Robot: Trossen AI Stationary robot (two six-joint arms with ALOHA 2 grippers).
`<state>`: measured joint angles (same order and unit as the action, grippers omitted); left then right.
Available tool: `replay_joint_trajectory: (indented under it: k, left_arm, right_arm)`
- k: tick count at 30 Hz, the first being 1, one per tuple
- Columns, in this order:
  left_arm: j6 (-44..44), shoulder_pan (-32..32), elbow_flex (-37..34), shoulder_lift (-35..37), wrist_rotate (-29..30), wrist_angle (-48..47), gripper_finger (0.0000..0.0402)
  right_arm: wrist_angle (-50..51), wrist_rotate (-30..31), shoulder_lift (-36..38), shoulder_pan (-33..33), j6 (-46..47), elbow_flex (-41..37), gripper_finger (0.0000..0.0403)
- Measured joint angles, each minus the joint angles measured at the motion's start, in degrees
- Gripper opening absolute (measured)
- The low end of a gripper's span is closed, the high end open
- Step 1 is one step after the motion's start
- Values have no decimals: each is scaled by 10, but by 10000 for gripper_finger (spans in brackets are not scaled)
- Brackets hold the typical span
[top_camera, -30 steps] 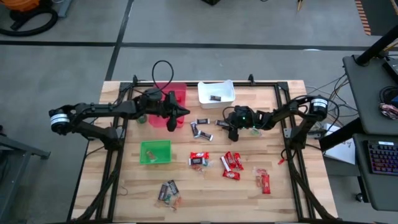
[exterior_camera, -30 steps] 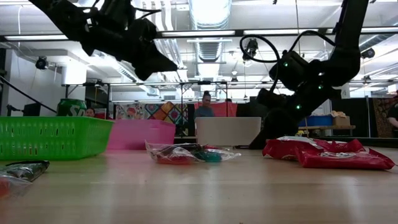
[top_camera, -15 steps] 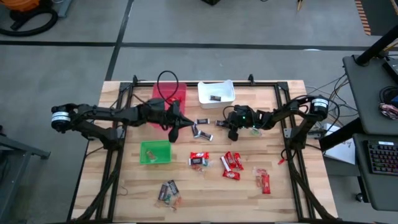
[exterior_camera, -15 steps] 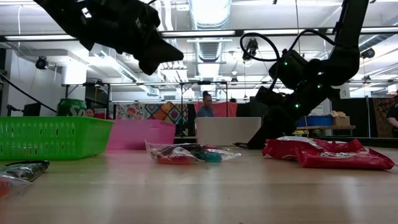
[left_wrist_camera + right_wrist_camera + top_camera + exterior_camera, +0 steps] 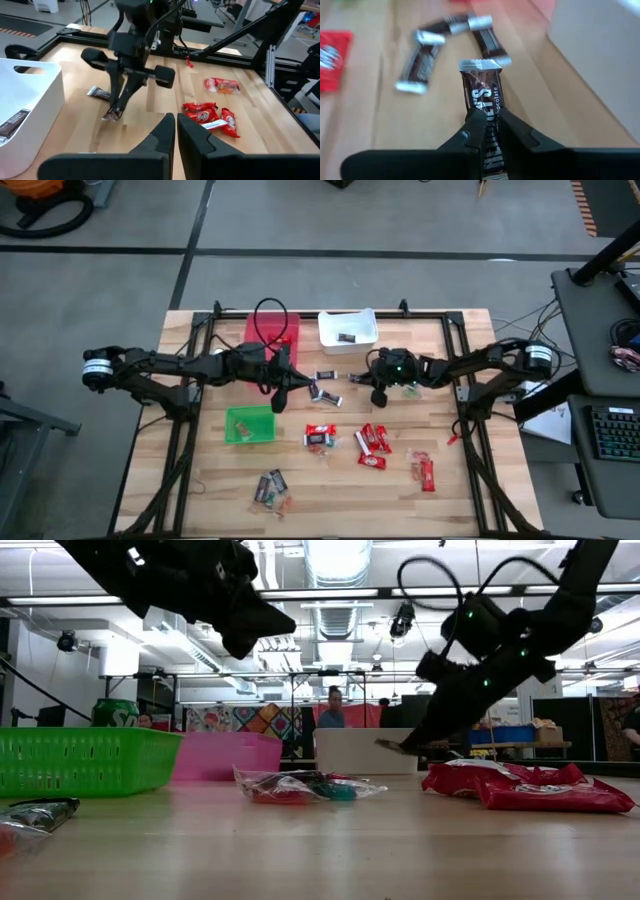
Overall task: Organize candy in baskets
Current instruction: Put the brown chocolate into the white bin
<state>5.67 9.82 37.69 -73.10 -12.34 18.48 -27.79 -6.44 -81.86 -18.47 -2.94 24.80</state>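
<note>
**Dark mini bar off the wood in my right fingers**

My right gripper (image 5: 487, 120) is pinched on a dark mini bar (image 5: 484, 92), brown wrapper with silver crimped ends; in the low view the bar (image 5: 392, 747) hangs clear of the table (image 5: 440, 500), where a second ago my fingers stood wide and low against the wood; the right arm has since lifted and its elbow has swung outward toward the table's right edge; the bar now sits just in front of the white basket (image 5: 347, 330), which holds one dark piece; three more dark mini bars (image 5: 451, 42) lie on the wood beyond my catch.

My left gripper (image 5: 175, 131) has its fingers pressed together with nothing between them; a second ago it hovered at the red basket (image 5: 272, 328), and it has come forward to hang above the wood between the green basket (image 5: 249, 424) and the dark bars.

The red-wrapped bars (image 5: 373, 443) lie where they were, near the table's middle; the mixed pieces (image 5: 272, 489) sit at the near edge.
</note>
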Motion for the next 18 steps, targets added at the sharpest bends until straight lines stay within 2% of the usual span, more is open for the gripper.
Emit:
replay_joint_trajectory:
  k: [5, 9, 18]
  left_arm:
    - [1, -1, 0, 0, 0, 7, 3]
    - [4, -1, 0, 0, 0, 16, 3]
    - [4, -11, 0, -10, 0, 17, 3]
  right_arm:
    - [-1, 0, 35, 13, -1, 1, 11]
    - [-4, 0, 51, 23, 3, 1, 8]
    - [-12, 4, 36, 40, 13, 1, 8]
